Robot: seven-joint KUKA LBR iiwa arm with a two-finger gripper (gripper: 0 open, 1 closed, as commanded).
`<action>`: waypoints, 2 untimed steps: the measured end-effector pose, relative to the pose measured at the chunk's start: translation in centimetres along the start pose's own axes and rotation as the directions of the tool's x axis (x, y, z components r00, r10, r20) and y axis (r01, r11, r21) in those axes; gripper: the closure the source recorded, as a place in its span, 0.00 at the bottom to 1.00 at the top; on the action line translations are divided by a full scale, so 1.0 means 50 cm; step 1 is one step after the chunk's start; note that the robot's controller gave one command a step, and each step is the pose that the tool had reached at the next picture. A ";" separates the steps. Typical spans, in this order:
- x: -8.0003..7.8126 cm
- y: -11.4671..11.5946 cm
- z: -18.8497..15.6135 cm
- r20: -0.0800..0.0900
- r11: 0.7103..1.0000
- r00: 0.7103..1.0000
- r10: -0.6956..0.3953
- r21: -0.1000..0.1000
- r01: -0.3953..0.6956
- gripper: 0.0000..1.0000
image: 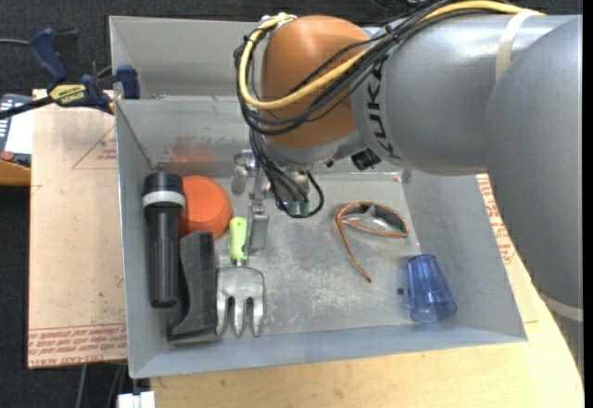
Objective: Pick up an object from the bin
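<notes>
Position: my tool (252, 211) hangs just above the green handle of the small metal fork (239, 281), left of the bin (315, 290) centre. Its opening I cannot tell. I would centre on the handle, clear of the orange cup (206, 204) and black block (195, 290)
</notes>
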State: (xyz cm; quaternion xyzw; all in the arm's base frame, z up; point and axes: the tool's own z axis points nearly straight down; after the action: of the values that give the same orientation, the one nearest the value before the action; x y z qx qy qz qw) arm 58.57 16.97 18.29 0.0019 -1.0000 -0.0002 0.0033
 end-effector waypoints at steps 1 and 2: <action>-0.004 -0.002 -0.009 0.007 1.000 1.000 0.004 -0.001 -0.004 0.00; -0.004 -0.002 0.198 0.018 0.837 0.837 -0.547 0.004 0.547 0.00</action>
State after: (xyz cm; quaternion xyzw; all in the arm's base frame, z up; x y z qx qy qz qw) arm 58.70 16.86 8.38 0.2870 -0.9579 -0.0017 -0.0059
